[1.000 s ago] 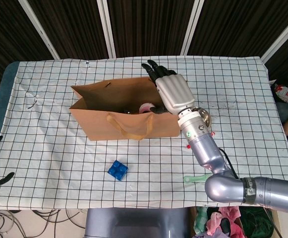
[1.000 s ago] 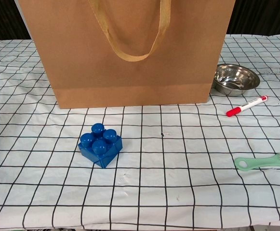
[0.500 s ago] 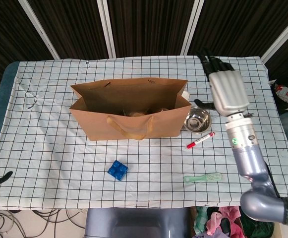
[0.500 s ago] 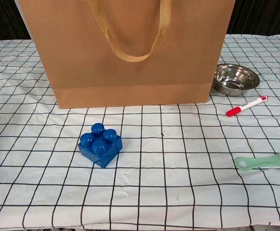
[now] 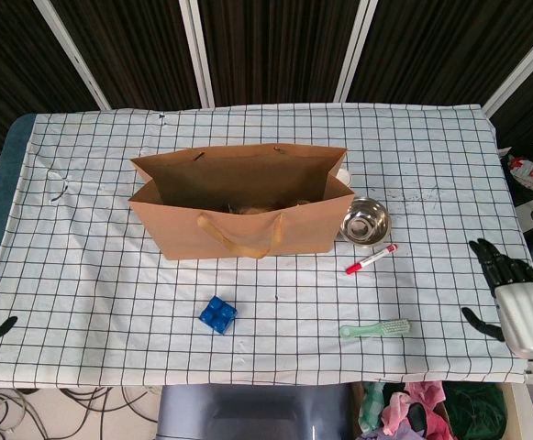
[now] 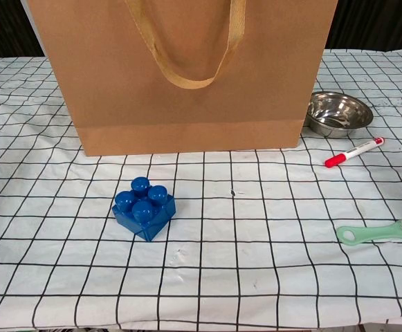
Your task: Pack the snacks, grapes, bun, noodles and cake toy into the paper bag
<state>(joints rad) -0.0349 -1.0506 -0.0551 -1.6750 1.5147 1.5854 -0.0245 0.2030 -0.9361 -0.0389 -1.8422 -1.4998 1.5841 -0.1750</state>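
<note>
Right hand [image 5: 521,307]: silver shell, black fingers; green wrist light.

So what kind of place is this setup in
Probably a robot lab or test bench, not a home: a table under a white black-gridded cloth, dark panelled partitions behind it, and loose cables on the floor by the table's edge.

brown paper bag [image 5: 238,220]: matt kraft paper, creased along the folds; flat woven tan handle with a dull sheen
white checked tablecloth [image 6: 270,235]: thin cloth over the table, matt, lightly wrinkled, black grid lines printed on it
round steel bowl [image 6: 337,113]: polished metal, mirror-bright inside
blue studded building block [image 6: 144,207]: glossy moulded plastic, smooth
red-capped white marker [image 6: 353,151]: smooth plastic, slight shine
pale green brush [image 6: 379,232]: matt plastic handle, whitish bristles
right hand [image 5: 523,310]: silver-grey shell with a satin finish, black fingers [image 5: 495,261]
</note>
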